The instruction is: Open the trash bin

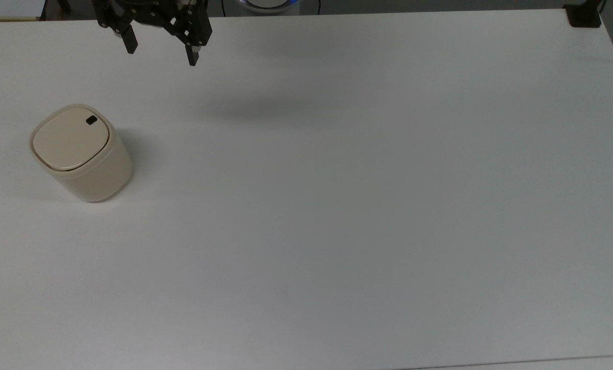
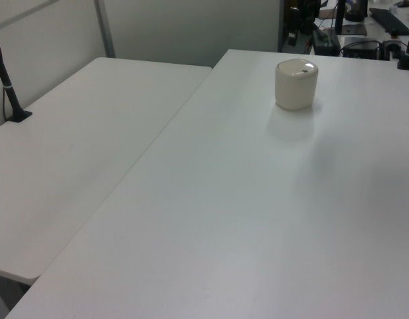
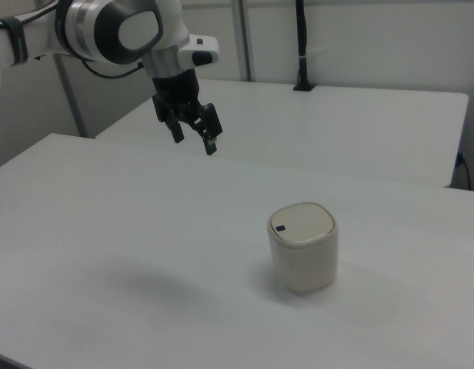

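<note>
White table (image 1: 337,205) bears cream trash bin (image 1: 80,154), lid flat shut.

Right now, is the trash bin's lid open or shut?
Shut. The trash bin stands upright with its lid lying flat inside the rim.

- A white table (image 1: 337,231) takes up most of the top view.
- A second white table (image 2: 78,153) stands flush against it on the left view's left.
- A black pole (image 2: 5,80) on a clamp rises from that table's edge.
- Pale partition panels (image 3: 375,46) stand behind the tables in the right view.
- Dark desk equipment (image 2: 364,30) sits in the left view's upper right corner.
</note>
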